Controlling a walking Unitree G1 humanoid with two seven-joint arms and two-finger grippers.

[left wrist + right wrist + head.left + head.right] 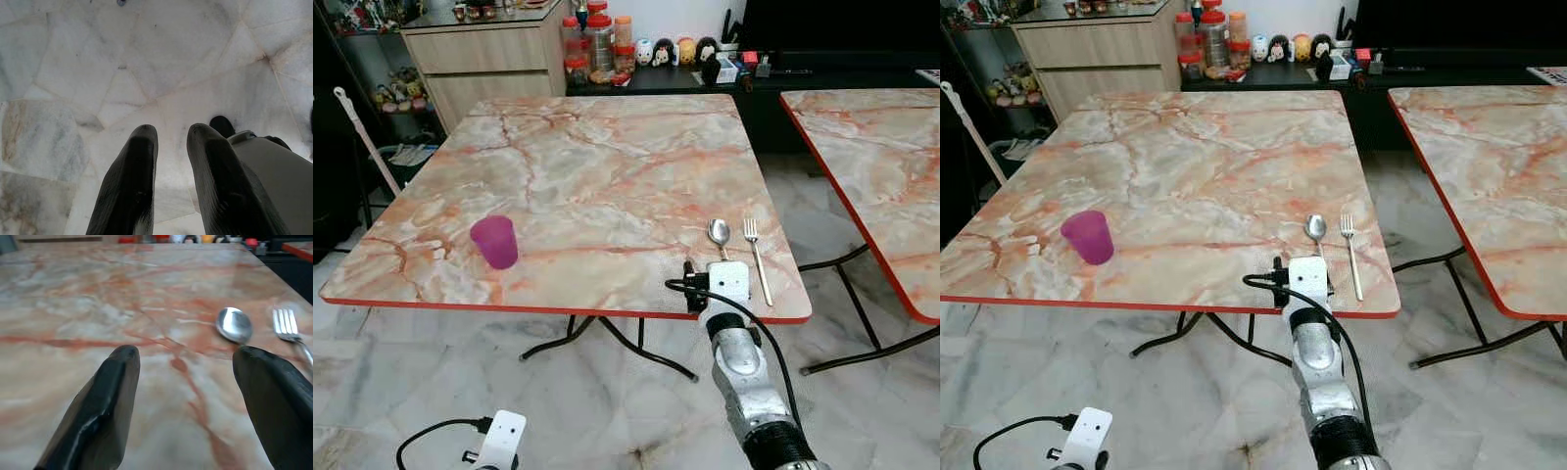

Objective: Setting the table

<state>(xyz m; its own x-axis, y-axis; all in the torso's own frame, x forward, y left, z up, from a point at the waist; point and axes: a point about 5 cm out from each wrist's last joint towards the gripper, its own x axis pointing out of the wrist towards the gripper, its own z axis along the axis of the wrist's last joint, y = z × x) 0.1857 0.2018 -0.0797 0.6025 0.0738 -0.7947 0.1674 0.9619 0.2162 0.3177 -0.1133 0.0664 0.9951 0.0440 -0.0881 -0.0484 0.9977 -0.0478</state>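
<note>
Two pieces lie parallel ahead — silver metal spoon just beyond your right gripper, steel fork beside it; fingers wide apart, empty.

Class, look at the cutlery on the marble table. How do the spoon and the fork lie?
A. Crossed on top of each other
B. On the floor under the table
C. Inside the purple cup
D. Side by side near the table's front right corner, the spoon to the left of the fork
D: the spoon lies just left of the fork, apart from it, near the front right corner of the table; the purple cup stands far to the left.
</note>
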